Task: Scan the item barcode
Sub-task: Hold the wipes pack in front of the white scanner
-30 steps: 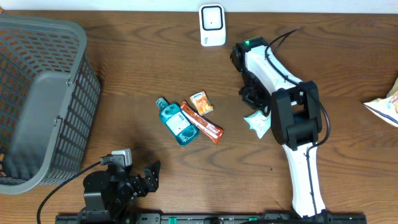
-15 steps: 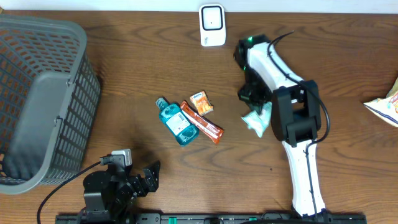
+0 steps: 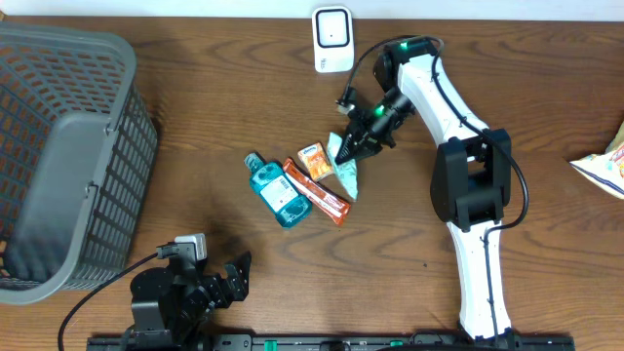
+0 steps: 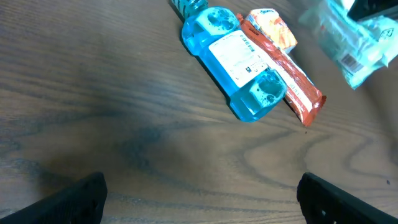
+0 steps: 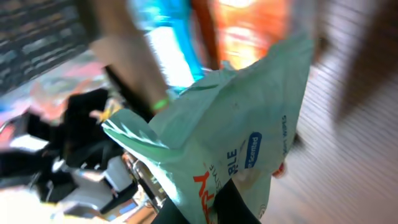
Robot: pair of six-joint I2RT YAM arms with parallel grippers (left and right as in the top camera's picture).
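My right gripper (image 3: 353,148) is shut on a pale green wipes packet (image 3: 346,174), held in the air above the middle of the table. The packet hangs from the fingers beside the small orange snack. In the right wrist view the packet (image 5: 236,124) fills the lower middle of the frame, with the dark fingers (image 5: 239,202) pinching its lower edge. The left wrist view catches the packet (image 4: 351,37) at top right, a barcode on its lower corner. A white scanner (image 3: 332,39) stands at the table's far edge. My left gripper (image 3: 234,276) rests open near the front edge, holding nothing.
A blue mouthwash bottle (image 3: 276,191) lies beside a long orange bar (image 3: 317,192) and a small orange packet (image 3: 314,161). A grey basket (image 3: 58,156) fills the left side. Another snack bag (image 3: 604,166) pokes in at the right edge.
The right gripper closed on the green packet, lifted it off the table and swung it left and toward the scanner side. The left arm has not moved.
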